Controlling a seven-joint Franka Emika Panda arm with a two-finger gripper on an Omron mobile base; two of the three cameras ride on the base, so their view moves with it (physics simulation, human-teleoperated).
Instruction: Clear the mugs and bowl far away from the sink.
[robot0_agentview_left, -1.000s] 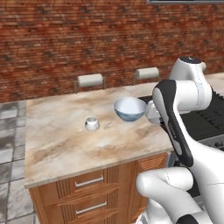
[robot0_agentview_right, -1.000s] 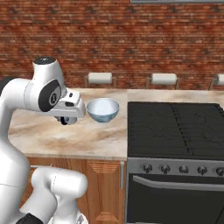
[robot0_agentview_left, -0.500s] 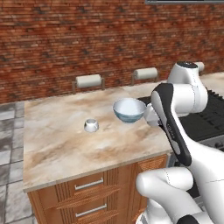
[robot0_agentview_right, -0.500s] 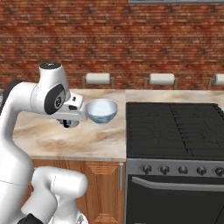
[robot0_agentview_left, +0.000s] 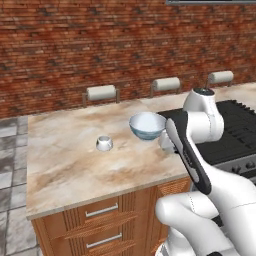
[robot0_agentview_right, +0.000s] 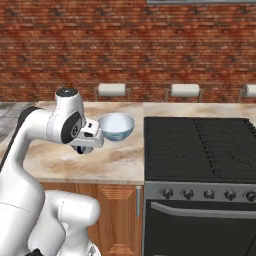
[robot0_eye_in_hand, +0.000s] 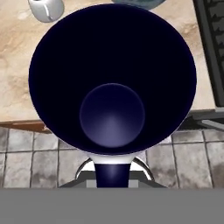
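The navy mug is held by the gripper, whose jaws are closed narrowly on the mug's handle; in the hand view the dark inside of the mug is seen from above, its mouth facing the camera. In the left base view the mug is hidden behind the arm, whose gripper is seen as a pale shape just right of the bowl, above the worktop's right part near the stove. In the right base view the gripper is seen at the end of the arm, just left of the bowl, and the mug itself cannot be made out clearly there.

The bowl stands upright on the worktop, towards the right edge and close beside the stove; it is also seen at, and only a sliver of it is seen at the top of the hand view.

The white mug stands upright on the worktop near its middle, well to the left of the bowl and apart from it; in the hand view it is seen at the top left.

Three paper roll holders are seen along the back edge, before the brick wall.
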